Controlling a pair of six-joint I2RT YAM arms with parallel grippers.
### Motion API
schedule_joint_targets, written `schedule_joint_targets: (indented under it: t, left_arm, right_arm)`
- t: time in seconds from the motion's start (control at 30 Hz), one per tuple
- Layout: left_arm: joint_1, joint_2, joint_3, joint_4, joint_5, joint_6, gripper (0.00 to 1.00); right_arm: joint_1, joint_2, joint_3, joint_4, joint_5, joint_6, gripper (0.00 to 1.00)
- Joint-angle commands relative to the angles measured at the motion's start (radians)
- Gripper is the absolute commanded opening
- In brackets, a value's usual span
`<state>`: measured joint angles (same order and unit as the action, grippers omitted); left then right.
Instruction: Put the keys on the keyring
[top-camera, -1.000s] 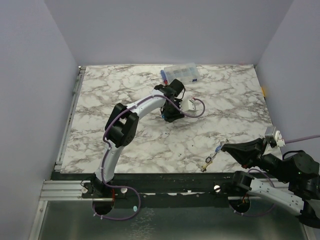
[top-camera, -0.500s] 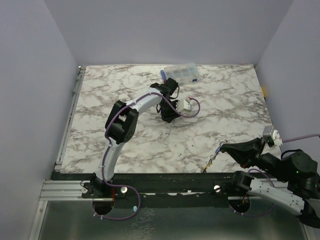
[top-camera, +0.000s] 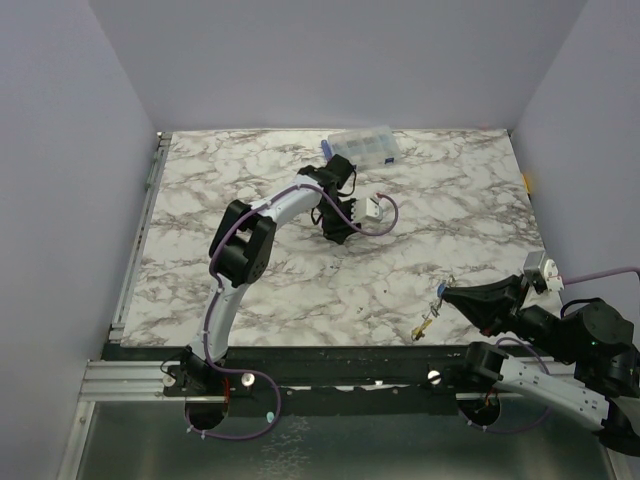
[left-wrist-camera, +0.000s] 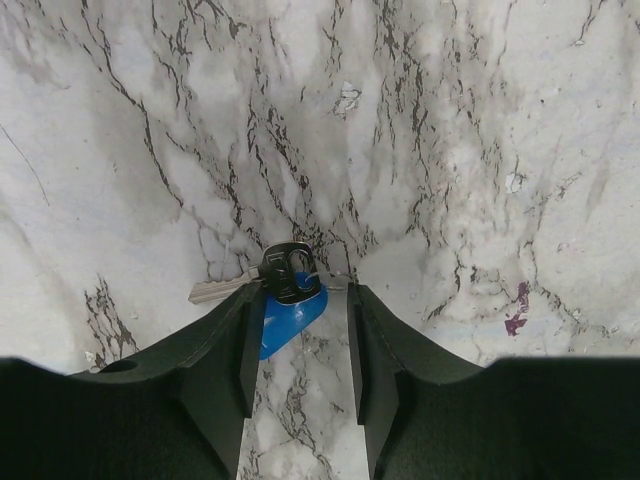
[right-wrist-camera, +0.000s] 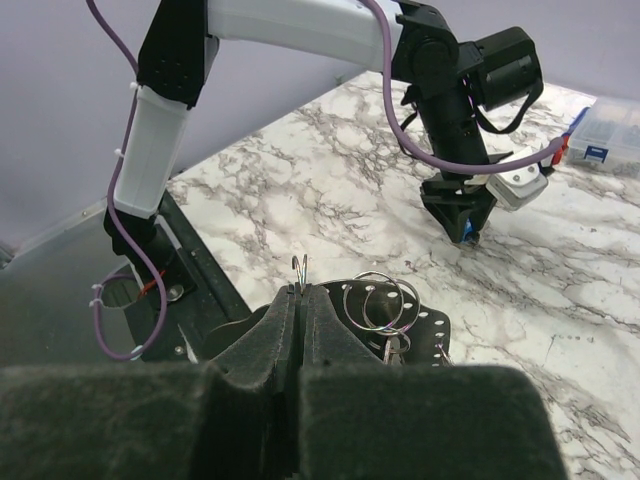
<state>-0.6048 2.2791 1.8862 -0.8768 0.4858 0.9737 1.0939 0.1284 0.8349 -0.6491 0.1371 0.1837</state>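
Looking left first, you have the left gripper (left-wrist-camera: 303, 296) on the near side of the clear compartment box (top-camera: 362, 146), jaws apart astride a blue key tag (left-wrist-camera: 288, 314) and a dark-headed silver key (left-wrist-camera: 284, 271) lying on the marble table (left-wrist-camera: 480, 120). Well apart from that box, by the near right edge, your right gripper (right-wrist-camera: 298, 292) is pinched together on the keyring (right-wrist-camera: 376, 298)

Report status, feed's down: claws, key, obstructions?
Left claw open, straddling blue-tagged key on marble tabletop. Right claw shut on keyring near front edge. Compartment box far back, clear of both.
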Motion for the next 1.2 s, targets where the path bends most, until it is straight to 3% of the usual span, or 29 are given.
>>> schedule_joint_targets:
  t: [0.0, 0.53, 1.17]
  left_arm:
    - [-0.001, -0.048, -0.027, 0.019, 0.061, 0.032, 0.44]
    - [-0.055, -0.109, -0.053, 0.049, -0.033, 0.068, 0.48]
    - [-0.074, -0.039, -0.030, 0.050, -0.026, 0.082, 0.48]
  right_arm:
    - [0.008, 0.000, 0.017, 0.022, -0.020, 0.005, 0.01]
    - [0.008, -0.007, 0.021, 0.016, -0.017, 0.002, 0.01]
    - [0.008, 0.013, 0.029, 0.027, -0.028, 0.028, 0.01]
